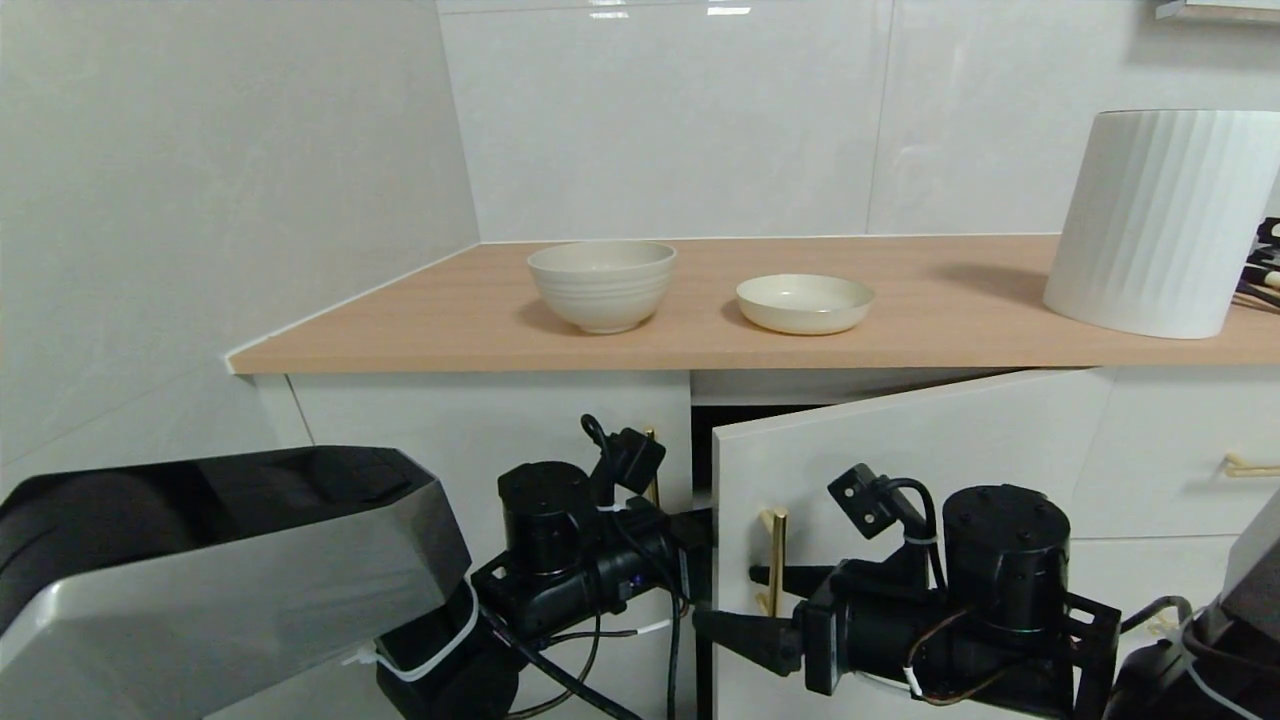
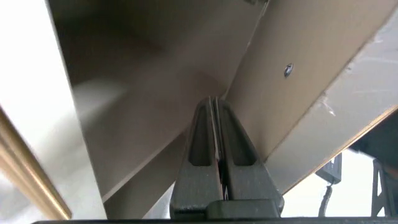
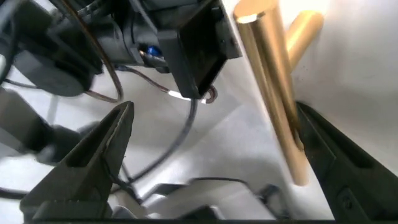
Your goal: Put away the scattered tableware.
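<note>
The ribbed cream bowl point(image 1: 602, 285) and the shallow cream dish point(image 1: 805, 303) sit upright on the wooden tabletop point(image 1: 400, 335), near each other but apart, the bowl toward the robot's left. Neither is held, so by my reading putting them away has not begun. The step in hand looks like opening the cupboard below.

Under the tabletop the right-hand cabinet door point(image 1: 900, 450) stands ajar, with a dark gap at its upper and inner edges. Its vertical brass handle point(image 3: 270, 81) lies between the right jaws, which are spread wide and grip nothing. The bar sits much closer to one finger than the other. The left jaws are pressed fully together, hold nothing, and are poked into the gap at the door's inner edge, with bare cupboard panels around them.

The risks come from this crowding. If the right jaws close off-centre they may catch the handle on one tip and slip off during the pull. The left arm's loose black cables point(image 3: 180, 134) hang just beside the handle and could be pinched or snagged. A swinging door could also strike the left jaws in the gap.

A white ribbed canister point(image 1: 1160, 220) stands well apart from the bowl and dish, on the right.
</note>
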